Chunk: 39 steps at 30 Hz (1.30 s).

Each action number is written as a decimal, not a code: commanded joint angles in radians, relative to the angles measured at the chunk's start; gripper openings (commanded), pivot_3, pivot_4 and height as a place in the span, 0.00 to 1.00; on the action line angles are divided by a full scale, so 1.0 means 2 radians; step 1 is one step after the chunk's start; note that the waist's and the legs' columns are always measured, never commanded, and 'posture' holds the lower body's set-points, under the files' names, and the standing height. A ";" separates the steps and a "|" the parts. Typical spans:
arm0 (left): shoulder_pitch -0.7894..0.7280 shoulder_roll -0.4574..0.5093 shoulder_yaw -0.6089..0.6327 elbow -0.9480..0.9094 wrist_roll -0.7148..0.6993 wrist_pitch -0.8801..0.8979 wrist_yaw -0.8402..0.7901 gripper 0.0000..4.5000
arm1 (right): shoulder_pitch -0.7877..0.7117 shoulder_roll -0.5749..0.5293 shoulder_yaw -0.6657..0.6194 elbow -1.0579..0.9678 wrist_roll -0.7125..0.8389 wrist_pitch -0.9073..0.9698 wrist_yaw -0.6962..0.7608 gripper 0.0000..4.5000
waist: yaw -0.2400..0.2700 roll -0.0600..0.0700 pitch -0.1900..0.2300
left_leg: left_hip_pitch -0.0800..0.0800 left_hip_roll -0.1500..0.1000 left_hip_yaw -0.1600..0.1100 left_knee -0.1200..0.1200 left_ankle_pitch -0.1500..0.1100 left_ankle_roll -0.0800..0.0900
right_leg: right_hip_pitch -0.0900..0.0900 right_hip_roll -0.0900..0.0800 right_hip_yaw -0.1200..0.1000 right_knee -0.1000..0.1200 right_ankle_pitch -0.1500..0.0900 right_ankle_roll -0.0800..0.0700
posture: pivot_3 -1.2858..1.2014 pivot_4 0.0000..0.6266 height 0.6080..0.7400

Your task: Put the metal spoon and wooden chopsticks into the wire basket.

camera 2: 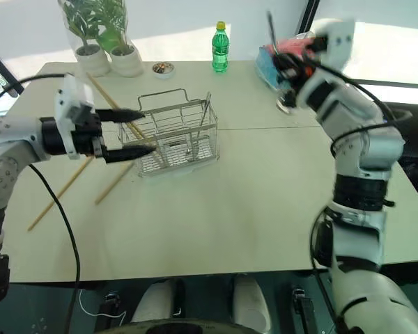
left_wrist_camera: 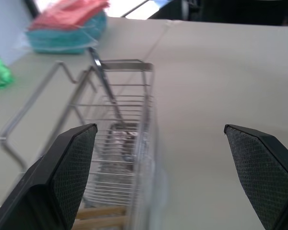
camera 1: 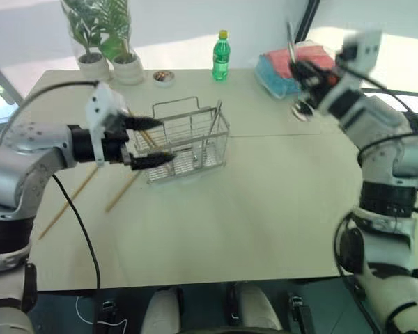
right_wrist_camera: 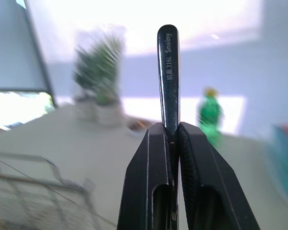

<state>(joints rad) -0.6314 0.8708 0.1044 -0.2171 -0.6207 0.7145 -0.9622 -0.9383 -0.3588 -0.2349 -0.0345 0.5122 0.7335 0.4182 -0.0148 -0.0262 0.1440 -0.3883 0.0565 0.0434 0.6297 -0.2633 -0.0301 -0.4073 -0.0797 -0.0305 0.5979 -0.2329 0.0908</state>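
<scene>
The wire basket (camera 1: 189, 141) stands left of the table's centre, and a thin metal utensil (left_wrist_camera: 107, 89) leans inside it. My left gripper (camera 1: 150, 141) is open at the basket's left end, its fingers (left_wrist_camera: 72, 167) spread level with that end wall. My right gripper (camera 1: 301, 69) is raised over the far right of the table, shut on the metal spoon's handle (right_wrist_camera: 169, 72), which points upward; the bowl is hidden. Two wooden chopsticks (camera 1: 120, 193) lie on the table left of the basket, and two more chopsticks lean across the basket's left end.
A green bottle (camera 1: 221, 56), a small bowl (camera 1: 164, 77) and two potted plants (camera 1: 101, 38) line the far edge. Folded red and teal cloths (camera 1: 282, 68) sit at the far right, just behind the raised right gripper. A black cable (camera 1: 83, 236) hangs from the left arm.
</scene>
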 commanded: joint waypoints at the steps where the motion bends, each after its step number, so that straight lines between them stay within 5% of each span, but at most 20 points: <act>1: -0.009 0.003 0.023 0.005 0.003 -0.008 0.009 1.00 | -0.027 0.048 0.016 0.028 -0.005 -0.027 -0.030 0.01 | 0.001 0.000 0.000 | 0.000 0.000 0.000 0.000 0.000 0.000 | 0.000 0.000 0.000 0.000 0.000 0.000 | 0.52 0.24 0.87; 17: 0.026 0.012 0.052 -0.039 -0.011 0.010 0.030 1.00 | -0.056 0.165 0.080 0.246 -0.089 -0.240 -0.014 0.01 | -0.002 0.000 0.000 | -0.001 -0.001 0.000 0.000 0.000 0.000 | 0.000 -0.001 0.001 0.000 0.001 0.000 | 0.52 0.24 0.87; 25: 0.019 0.016 0.051 -0.034 -0.010 0.010 0.031 1.00 | -0.021 0.175 0.076 0.211 -0.087 -0.243 -0.020 0.79 | 0.000 0.000 0.000 | -0.001 -0.001 0.000 0.000 0.000 0.000 | 0.000 -0.001 0.001 0.000 0.001 0.000 | 0.52 0.24 0.87; 39: 0.010 0.018 0.052 -0.007 -0.004 0.003 0.030 1.00 | -0.030 0.041 0.068 0.055 -0.025 -0.131 0.077 0.79 | -0.004 0.000 0.000 | 0.000 -0.001 0.000 0.000 0.000 0.000 | 0.000 -0.001 0.001 0.000 0.000 0.000 | 0.52 0.24 0.87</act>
<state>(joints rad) -0.5897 0.8938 0.1795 -0.2277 -0.6285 0.7361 -0.9072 -0.9944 -0.2663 -0.1137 0.1342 0.4362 0.4456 0.5488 -0.0218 -0.0260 0.1442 -0.3889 0.0539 0.0439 0.6299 -0.2632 -0.0304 -0.4071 -0.0817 -0.0289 0.5978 -0.2319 0.0900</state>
